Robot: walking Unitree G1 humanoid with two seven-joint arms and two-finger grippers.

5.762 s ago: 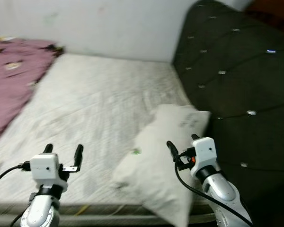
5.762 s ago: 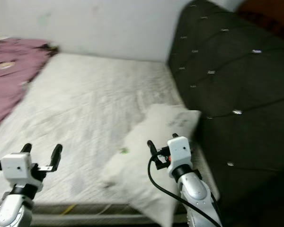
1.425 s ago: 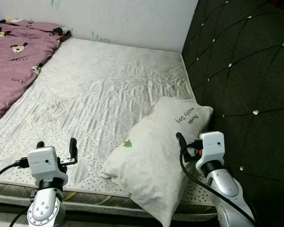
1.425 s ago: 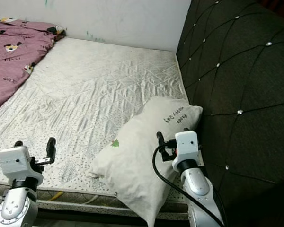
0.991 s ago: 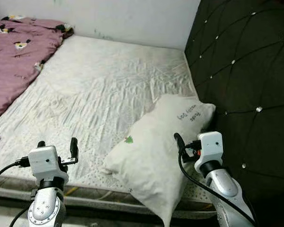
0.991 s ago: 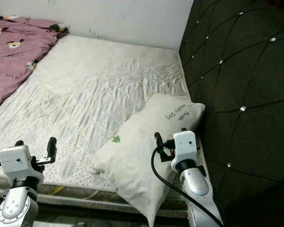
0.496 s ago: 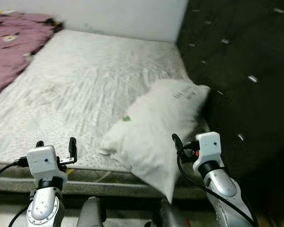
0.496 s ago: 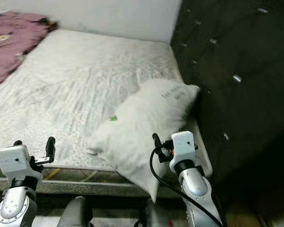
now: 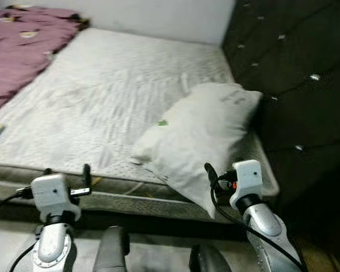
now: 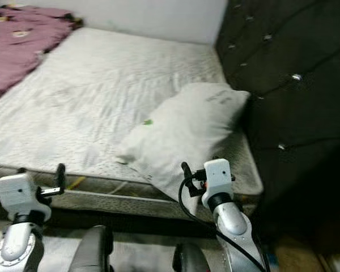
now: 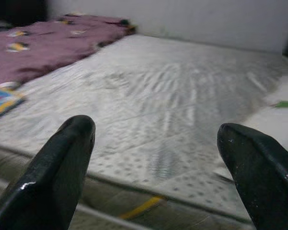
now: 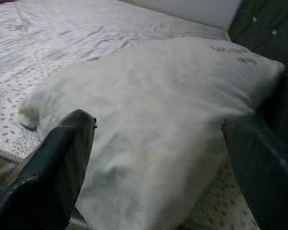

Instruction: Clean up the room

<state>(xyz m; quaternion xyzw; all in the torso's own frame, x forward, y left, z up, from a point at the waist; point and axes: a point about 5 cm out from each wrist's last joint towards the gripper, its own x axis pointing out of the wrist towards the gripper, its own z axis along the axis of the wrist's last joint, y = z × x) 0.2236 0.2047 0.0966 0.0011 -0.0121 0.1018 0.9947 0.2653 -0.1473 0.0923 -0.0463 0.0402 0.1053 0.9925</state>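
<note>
Since half a second ago the head camera has swung: the bed sits higher in frame and more floor shows, while both arms keep their pose and the pillow has not shifted on the mattress. In the left eye view the pillow (image 9: 201, 136) lies askew at the mattress (image 9: 102, 96) corner beside the dark headboard (image 9: 294, 73), its near end overhanging the edge; a purple blanket (image 9: 22, 39) lies far left. The left gripper (image 9: 66, 173) and right gripper (image 9: 222, 172) hover short of the bed, jaws apart. The left wrist view looks between spread fingers (image 11: 53, 167) over bare mattress. The right wrist view has the pillow (image 12: 158, 110) straight ahead between its fingers (image 12: 53, 167), near but untouched. A shallow pinch could slip off the soft cover, or a nudge tip it to the floor.
</note>
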